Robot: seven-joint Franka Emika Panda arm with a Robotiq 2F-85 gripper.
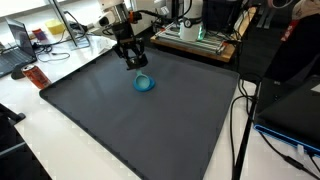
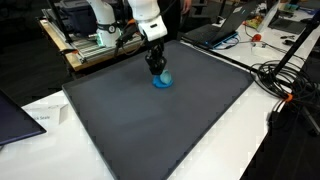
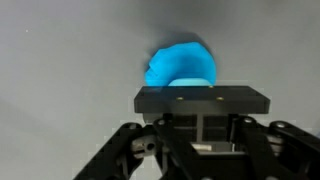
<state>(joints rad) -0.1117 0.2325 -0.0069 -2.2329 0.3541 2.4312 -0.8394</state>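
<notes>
A small flat blue thing lies on the dark grey mat [image 1: 130, 130], toward its far side; both exterior views show it [image 2: 163, 80]. My gripper [image 1: 134, 64] points down over it, holding a teal scoop. In the wrist view the blue thing [image 3: 182, 62] sits just beyond my black gripper [image 3: 203, 100], which covers its near part. The jaws stand closed on the scoop; the exact spot of contact is hidden.
The mat covers most of a white table [image 2: 240, 140]. Beyond the mat's far edge stand a metal frame with electronics [image 1: 195, 38] and cables [image 2: 285, 85]. A laptop [image 1: 18, 55] and a red item [image 1: 34, 75] lie beside the mat.
</notes>
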